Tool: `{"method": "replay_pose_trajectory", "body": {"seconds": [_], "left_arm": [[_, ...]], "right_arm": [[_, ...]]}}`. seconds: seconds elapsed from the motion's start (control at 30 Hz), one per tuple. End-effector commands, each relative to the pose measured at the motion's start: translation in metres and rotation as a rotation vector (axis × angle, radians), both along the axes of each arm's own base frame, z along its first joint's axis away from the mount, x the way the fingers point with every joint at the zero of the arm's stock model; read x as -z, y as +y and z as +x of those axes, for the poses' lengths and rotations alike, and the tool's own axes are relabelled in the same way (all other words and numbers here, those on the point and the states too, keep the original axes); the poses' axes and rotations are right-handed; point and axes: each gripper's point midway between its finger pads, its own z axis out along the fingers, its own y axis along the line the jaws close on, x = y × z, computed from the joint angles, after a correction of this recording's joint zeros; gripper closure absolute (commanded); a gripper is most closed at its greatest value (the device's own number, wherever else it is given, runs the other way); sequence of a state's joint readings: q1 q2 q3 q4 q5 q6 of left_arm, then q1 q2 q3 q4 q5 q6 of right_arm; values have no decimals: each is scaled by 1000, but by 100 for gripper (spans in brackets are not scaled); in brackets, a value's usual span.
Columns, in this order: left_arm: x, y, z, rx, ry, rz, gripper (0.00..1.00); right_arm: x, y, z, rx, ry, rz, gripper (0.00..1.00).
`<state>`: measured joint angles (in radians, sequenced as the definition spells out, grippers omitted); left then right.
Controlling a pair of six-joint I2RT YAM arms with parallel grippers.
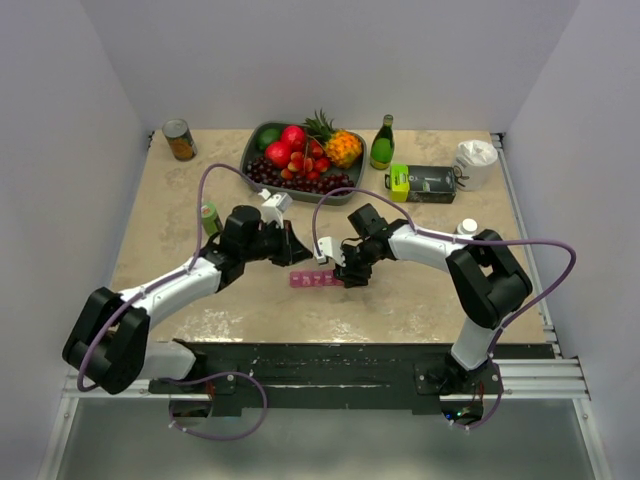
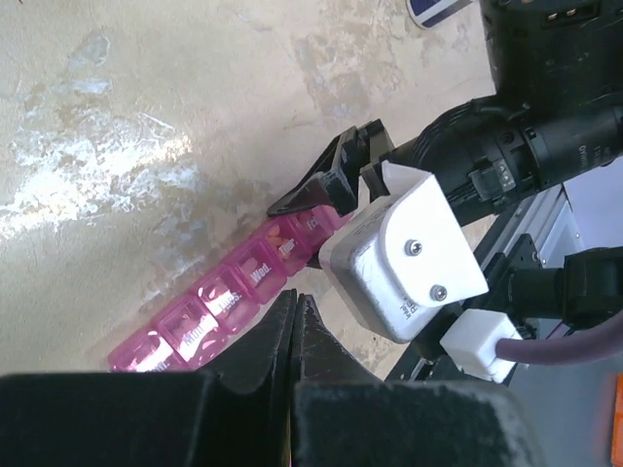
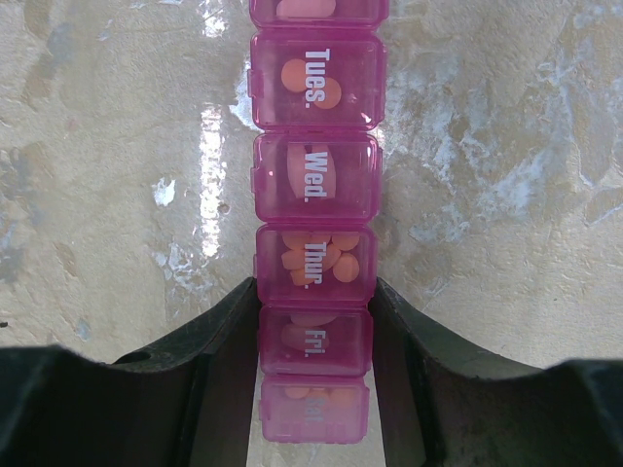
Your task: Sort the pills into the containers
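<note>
Closest to me, the right claw (image 3: pixel 314 341) is clamping the pink pill organizer (image 3: pixel 314 175) from both sides, its fingers (image 3: pixel 219 355) pressing on the walls around the Fri. compartment. From above, that claw is covering the strip's right end, so only the left part is showing there. In the right wrist view the strip is running off the top edge, cutting off the lid beyond Tues., and the lettering on the nearest lid is hard to read. The left claw (image 2: pixel 296 309) is hanging fully closed with nothing in it, well above the table; its tips are not touching the plastic.

A small green-capped bottle (image 1: pixel 210 217) is standing left of the left arm, and a small white bottle (image 1: pixel 466 228) is peeking out behind the right arm's elbow. Farther back a black and green box (image 1: pixel 425 183) is lying beside a white container (image 1: pixel 475 162) too small to make out. Along the far edge a tray (image 1: pixel 247 160) of fruit, a green glass bottle (image 1: pixel 382 142) and a can (image 1: pixel 180 140) are standing.

The organizer is lying flat mid-table (image 1: pixel 160 230) between the claws. It is translucent pink with white day names, and orange pills (image 3: pixel 302 73) are showing through every closed lid I can see.
</note>
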<state>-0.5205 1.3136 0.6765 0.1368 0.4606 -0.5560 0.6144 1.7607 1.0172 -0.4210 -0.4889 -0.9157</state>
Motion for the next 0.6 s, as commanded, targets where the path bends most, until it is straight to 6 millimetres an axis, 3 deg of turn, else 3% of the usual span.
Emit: {"method": "replay_pose_trajectory", "body": {"seconds": [0.0,0.17,0.27,0.3,0.4,0.5,0.57], "left_arm": [[16,0,-5,23,37,31,100],[105,13,-26,49,238,133,100],[145,26,-35,21,313,224,100],[149,28,-35,20,323,237,100],[144,26,-29,12,299,233,100],[114,17,-17,17,233,187,100],[83,9,-8,25,173,133,100]], "right_arm": [[10,-6,9,18,-25,-52,87],[11,-7,9,20,-24,-56,88],[11,-8,9,22,-26,-58,88],[11,-7,10,24,-25,-58,88],[11,-7,10,27,-27,-58,89],[11,-8,10,27,-26,-59,89],[10,-7,11,29,-28,-57,88]]}}
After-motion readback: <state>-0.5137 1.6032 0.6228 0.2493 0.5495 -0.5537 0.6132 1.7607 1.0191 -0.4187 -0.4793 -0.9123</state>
